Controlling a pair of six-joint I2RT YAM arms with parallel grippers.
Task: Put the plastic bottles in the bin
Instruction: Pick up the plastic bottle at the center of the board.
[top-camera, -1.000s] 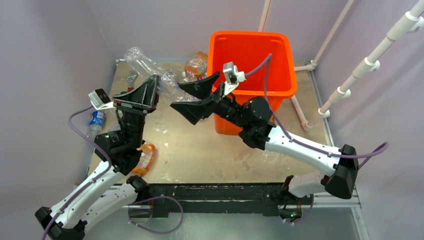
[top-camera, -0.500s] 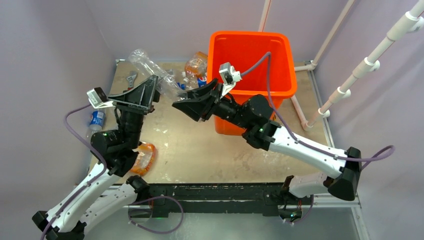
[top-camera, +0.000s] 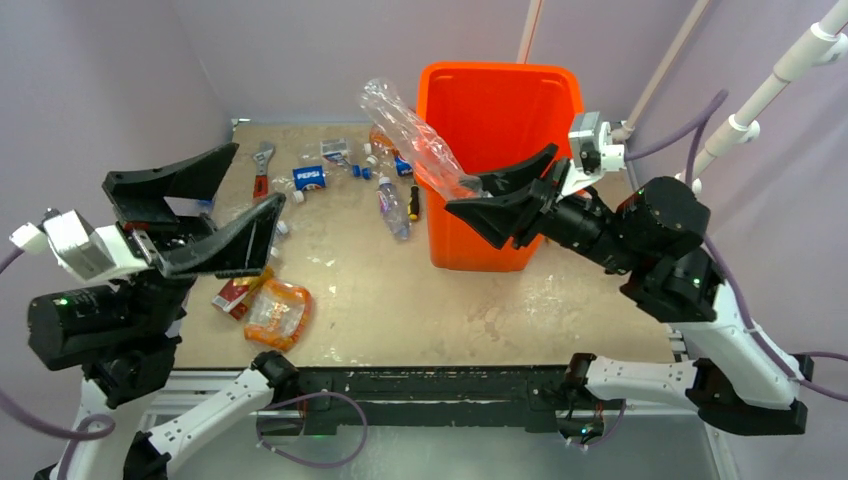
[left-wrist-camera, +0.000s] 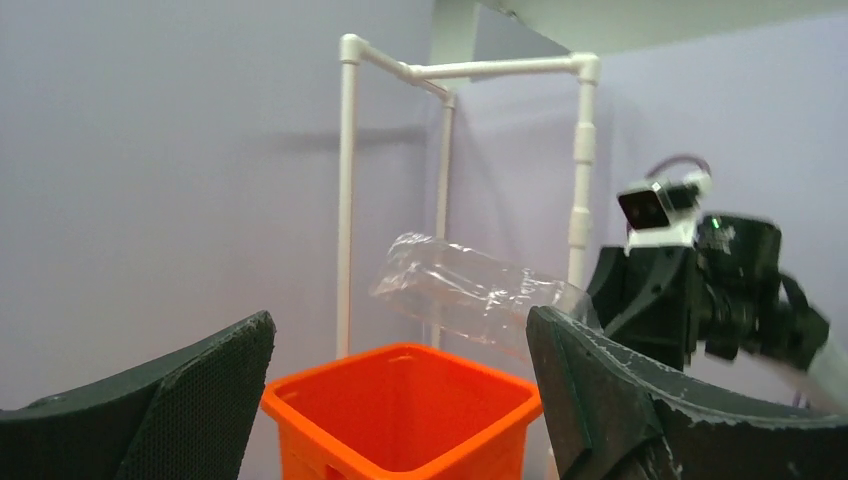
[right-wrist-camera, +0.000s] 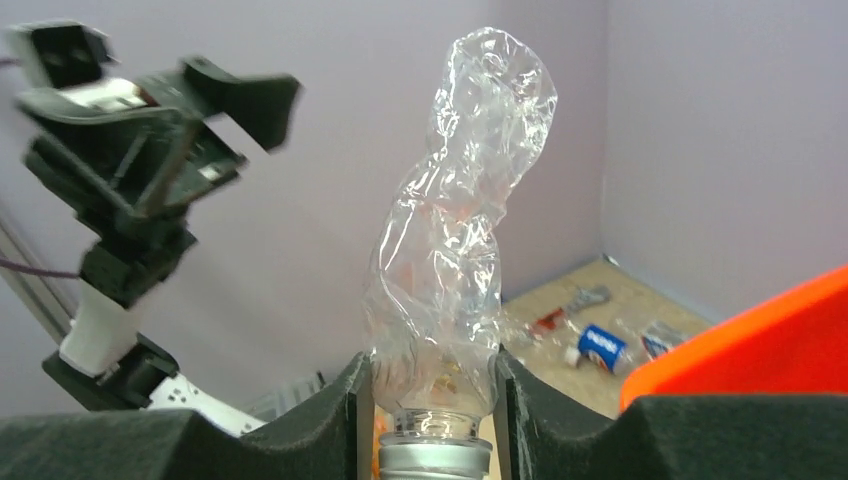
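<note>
The right gripper was clamped on the neck of a large clear crushed bottle, one finger on each side just above the cap. The bottle slanted up and outward from the near-left corner of the orange bin, with its crumpled body above that rim's left side. The left gripper hung well left of the bin with its jaws spread wide and nothing between them, while smaller bottles, among them a Pepsi-labelled bottle, lay on the table left of the bin.
</note>
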